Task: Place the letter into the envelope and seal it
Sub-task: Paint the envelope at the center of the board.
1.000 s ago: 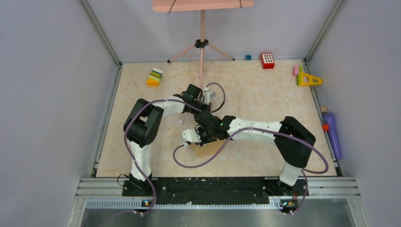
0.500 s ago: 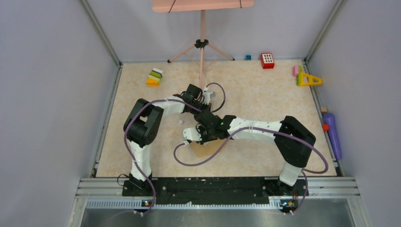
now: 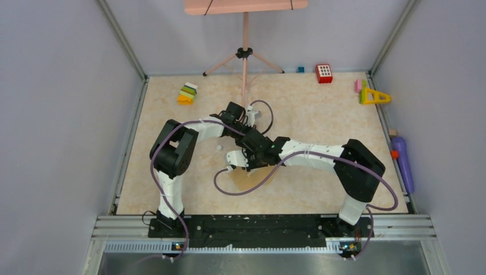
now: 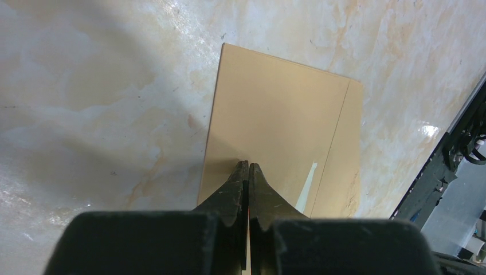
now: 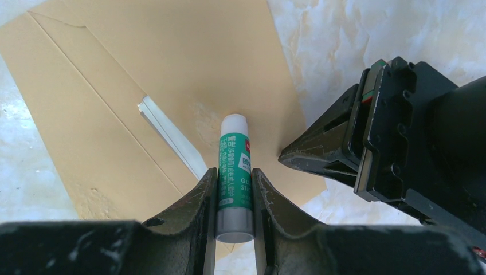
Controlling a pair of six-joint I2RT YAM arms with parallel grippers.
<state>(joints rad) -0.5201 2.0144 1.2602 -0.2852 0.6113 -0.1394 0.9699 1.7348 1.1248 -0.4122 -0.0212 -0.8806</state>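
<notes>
My right fingers pinch a glue stick by its lower body, with its uncapped white end pointing away from me over the envelope. My left fingers are pressed together with nothing between them. Their tips are low at the envelope near one long edge, though I cannot tell if they touch it. The brown envelope lies flat on the marbled table. A thin pale sliver of the letter shows along its flap seam.
</notes>
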